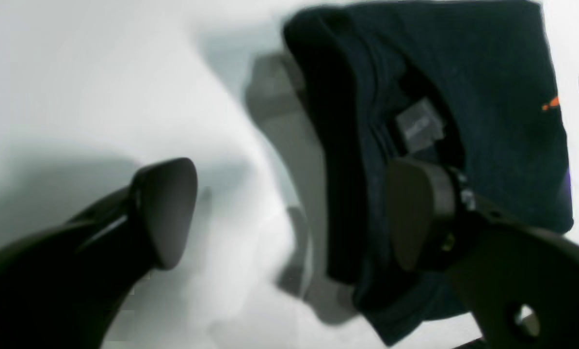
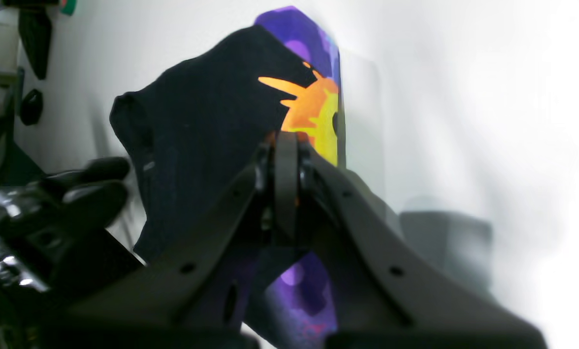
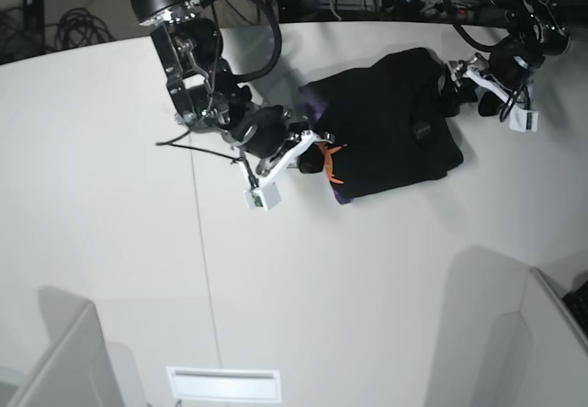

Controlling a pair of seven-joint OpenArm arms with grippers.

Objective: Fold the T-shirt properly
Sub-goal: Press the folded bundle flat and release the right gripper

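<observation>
Left wrist: left gripper [image 1: 289, 213] spread wide, nothing between; one finger [image 1: 166, 211] over bare white table [image 1: 76, 72], the other over the near edge of the T-shirt [image 1: 488, 97]. Shirt folded into a thick dark stack, grey neck label [image 1: 419, 125] showing at the collar, speck of orange print at the far edge. Blurry. Right wrist: right gripper [image 2: 285, 145] shut on nothing above the shirt edge, right over the orange and yellow print [image 2: 313, 116]; black cloth draped up and to one side of the gripper, purple print above and below it. Base: shirt [image 3: 390, 122] folded in a dark block on the table [image 3: 110, 223], toward the far side. Right gripper [image 3: 314, 157] at the shirt's edge nearest the table's middle, orange and purple peeking out there. Left gripper [image 3: 467, 90] at the opposite edge of the shirt, spread apart, contact with the cloth not clear.
</observation>
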